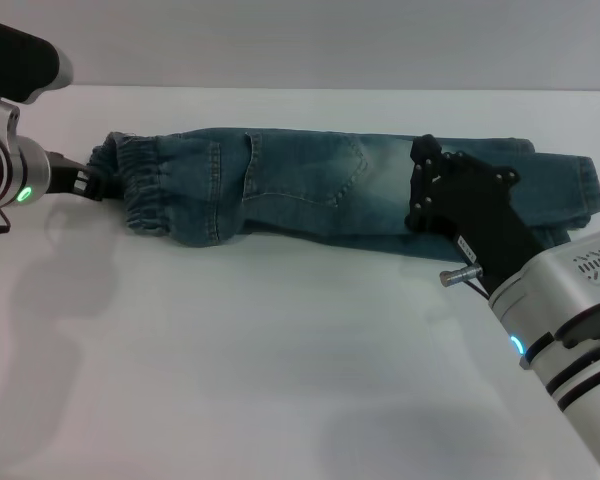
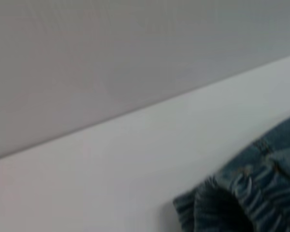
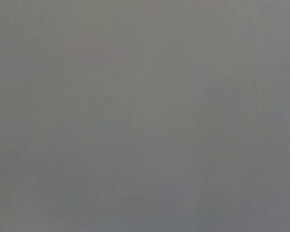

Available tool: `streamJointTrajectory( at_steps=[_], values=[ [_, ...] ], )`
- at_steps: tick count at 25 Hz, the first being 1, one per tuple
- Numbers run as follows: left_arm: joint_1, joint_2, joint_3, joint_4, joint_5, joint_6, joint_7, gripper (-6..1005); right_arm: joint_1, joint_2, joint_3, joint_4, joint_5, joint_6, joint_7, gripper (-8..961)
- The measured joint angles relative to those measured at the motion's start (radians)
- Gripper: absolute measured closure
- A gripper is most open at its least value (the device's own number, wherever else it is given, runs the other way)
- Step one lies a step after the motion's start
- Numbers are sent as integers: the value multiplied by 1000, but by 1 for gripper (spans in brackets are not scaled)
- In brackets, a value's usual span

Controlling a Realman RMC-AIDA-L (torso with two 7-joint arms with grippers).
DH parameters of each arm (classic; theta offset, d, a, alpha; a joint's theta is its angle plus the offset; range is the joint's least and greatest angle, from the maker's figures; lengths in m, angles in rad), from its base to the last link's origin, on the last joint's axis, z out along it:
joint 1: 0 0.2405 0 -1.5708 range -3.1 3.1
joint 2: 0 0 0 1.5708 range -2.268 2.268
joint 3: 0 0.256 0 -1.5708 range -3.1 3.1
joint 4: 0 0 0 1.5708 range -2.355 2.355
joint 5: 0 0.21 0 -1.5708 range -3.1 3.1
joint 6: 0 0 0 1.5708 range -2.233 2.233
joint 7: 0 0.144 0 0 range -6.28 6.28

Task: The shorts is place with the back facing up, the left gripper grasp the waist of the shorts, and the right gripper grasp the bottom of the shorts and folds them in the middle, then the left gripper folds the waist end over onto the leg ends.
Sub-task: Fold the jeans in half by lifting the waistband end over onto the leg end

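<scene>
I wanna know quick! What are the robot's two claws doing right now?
Left gripper: at the shorts' waist; grip cannot be told.
Right gripper: over the shorts; grip cannot be told.

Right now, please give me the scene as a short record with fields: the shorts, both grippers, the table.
shorts: denim, lying folded lengthwise, one back pocket up
waist: ruffled end, on the robot's left
leg ends: on the robot's right, stacked
left gripper: at the waist edge, touching the fabric
right gripper: over the shorts near the leg ends
table: white
right wrist view: shows nothing usable
</scene>
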Motion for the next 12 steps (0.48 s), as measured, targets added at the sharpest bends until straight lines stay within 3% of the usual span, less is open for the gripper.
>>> streamJointTrajectory(
  at_steps=[12],
  values=[
    [23,1,3,-83,0,-151,22,166,11,-4,5,0,0,26,0,954]
  ],
)
